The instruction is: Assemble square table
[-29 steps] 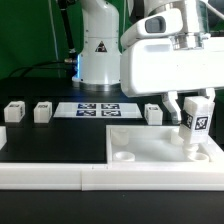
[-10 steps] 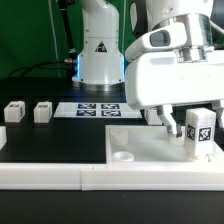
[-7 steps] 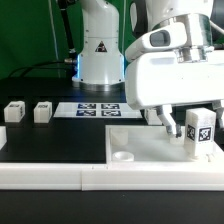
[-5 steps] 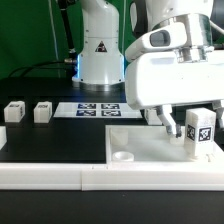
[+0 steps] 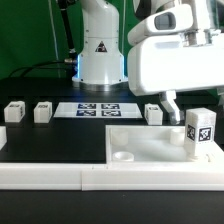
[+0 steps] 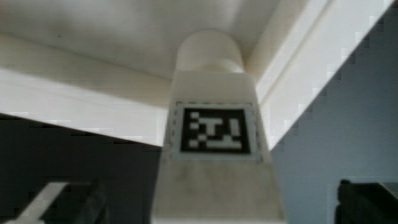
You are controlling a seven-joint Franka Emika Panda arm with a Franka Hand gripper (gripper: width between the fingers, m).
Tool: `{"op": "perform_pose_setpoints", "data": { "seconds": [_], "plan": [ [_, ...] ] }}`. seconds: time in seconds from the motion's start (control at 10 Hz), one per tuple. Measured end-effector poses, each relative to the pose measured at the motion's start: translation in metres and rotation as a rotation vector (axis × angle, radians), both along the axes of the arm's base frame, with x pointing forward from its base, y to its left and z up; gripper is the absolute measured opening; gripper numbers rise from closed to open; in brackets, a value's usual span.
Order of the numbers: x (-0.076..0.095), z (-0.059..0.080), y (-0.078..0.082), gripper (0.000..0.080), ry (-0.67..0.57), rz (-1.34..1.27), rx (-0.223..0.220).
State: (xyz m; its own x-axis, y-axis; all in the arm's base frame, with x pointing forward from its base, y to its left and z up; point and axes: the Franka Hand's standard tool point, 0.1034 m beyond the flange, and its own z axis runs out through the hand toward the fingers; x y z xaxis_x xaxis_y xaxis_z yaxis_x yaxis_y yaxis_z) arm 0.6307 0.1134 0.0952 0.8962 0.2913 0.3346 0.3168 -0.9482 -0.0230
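White jaws hang spread, gripping nothing, one on either side of the upright tagged leg (image 5: 198, 133). That leg stands on the square slab (image 5: 150, 148), at its corner on the exterior view's right. The slab lies on the dark surface (image 5: 55, 140).

Arm is reaching down from above, wrist pointing downward; gripper (image 5: 188, 103) is hovering, fingers (image 6: 47, 200) standing apart, clasping nothing.

You can read no words: a triangle sign (image 5: 101, 47) marks the robot base (image 5: 100, 70), upper centre; a coded tag (image 5: 199, 126) marks the leg (image 5: 198, 148).
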Motion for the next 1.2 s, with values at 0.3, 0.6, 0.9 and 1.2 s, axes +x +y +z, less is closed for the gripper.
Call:
{"op": "perform_pose_setpoints", "data": {
  "seconds": [0.3,0.6,0.9,1.2],
  "plan": [
    [-0.006,-0.012,0.008,0.0648,0.213,0.003,-0.004],
    [0.001,-0.015,0.008,0.0648,0.353,0.010,-0.008],
    [0.001,-0.016,0.008,0.0542,0.358,-0.022,-0.002],
    [0.001,-0.017,0.004,0.0300,0.380,-0.215,0.021]
  ]
}}
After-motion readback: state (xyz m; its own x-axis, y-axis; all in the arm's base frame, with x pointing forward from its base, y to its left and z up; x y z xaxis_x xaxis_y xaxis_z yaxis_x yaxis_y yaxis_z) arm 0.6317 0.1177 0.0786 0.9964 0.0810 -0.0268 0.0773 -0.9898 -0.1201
